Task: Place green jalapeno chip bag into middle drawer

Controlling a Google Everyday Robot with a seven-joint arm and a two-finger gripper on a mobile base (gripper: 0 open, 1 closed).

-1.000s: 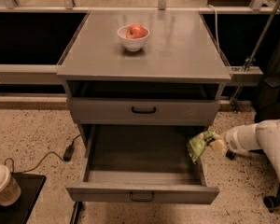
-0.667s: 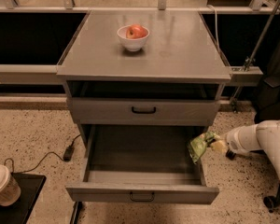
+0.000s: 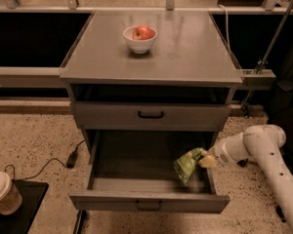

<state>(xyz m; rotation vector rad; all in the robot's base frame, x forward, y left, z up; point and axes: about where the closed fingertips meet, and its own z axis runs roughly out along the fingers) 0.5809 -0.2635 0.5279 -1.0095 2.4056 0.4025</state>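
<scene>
claw (image 3: 204, 160): grips green jalapeno chip bag (image 3: 186, 165) | over open middle drawer (image 3: 136, 156), right side

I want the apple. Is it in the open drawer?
No, it's in the bowl on top; the hand by the drawer holds the chip bag.

The gripper (image 3: 205, 160) has moved in over the right wall of the middle drawer (image 3: 136, 156). The green jalapeno chip bag (image 3: 187, 165) clamped at its tip now hangs lower, inside.
</scene>
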